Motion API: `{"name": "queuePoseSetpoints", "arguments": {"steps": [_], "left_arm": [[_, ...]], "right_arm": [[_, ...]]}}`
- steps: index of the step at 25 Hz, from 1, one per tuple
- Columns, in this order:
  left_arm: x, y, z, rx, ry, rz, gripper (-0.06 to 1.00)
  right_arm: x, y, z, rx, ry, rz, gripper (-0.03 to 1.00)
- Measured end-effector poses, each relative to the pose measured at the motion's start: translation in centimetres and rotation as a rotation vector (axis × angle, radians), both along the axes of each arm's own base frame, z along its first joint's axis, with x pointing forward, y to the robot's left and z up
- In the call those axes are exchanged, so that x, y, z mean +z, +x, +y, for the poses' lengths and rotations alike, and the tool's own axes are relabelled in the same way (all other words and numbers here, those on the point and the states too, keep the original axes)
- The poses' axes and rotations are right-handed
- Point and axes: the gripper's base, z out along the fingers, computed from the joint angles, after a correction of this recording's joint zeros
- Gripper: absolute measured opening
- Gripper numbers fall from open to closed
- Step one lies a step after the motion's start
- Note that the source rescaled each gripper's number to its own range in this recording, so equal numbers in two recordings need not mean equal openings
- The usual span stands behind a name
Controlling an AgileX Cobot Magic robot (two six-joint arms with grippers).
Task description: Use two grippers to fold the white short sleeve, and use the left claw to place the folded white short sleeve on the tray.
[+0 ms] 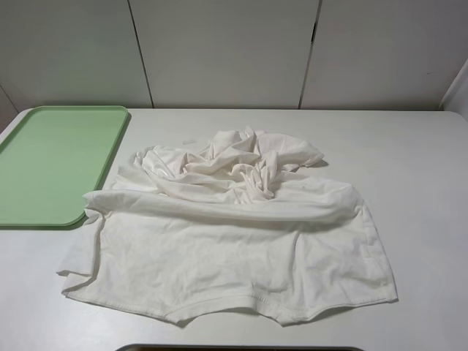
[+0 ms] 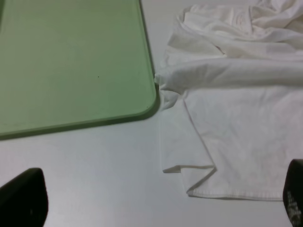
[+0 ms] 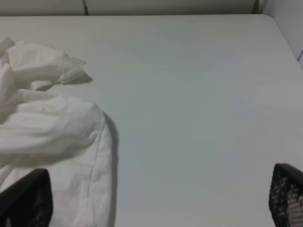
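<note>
The left hand (image 2: 158,198) and right hand (image 3: 156,198) hang apart, empty. The white short sleeve (image 1: 227,248) lies rumpled on the counter (image 1: 424,183), just beside the tray (image 1: 51,161). Pinching its bunched layers unevenly could leave a crooked fold.

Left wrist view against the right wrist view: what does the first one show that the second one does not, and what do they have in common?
Only the left wrist view: the tray, with the white short sleeve lying beside its rounded corner, and the left claw, open. Only the right wrist view: the right gripper, open, a wide stretch of table, and its far edge against the wall. Both: the crumpled white short sleeve on the same pale table, and neither gripper holds it.
</note>
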Motion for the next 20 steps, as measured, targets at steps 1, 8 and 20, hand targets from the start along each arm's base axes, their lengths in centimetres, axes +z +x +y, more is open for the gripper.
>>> {"name": "queuePoseSetpoints", "arguments": {"steps": [1, 8, 20], "left_arm": [[0.0, 0.0, 0.0, 0.0, 0.0, 0.0, 1.0], [0.0, 0.0, 0.0, 0.0, 0.0, 0.0, 1.0], [0.03, 0.02, 0.03, 0.002, 0.003, -0.004, 1.0]], "right_arm": [[0.0, 0.0, 0.0, 0.0, 0.0, 0.0, 1.0], [0.0, 0.0, 0.0, 0.0, 0.0, 0.0, 1.0], [0.0, 0.0, 0.0, 0.0, 0.0, 0.0, 1.0]]}}
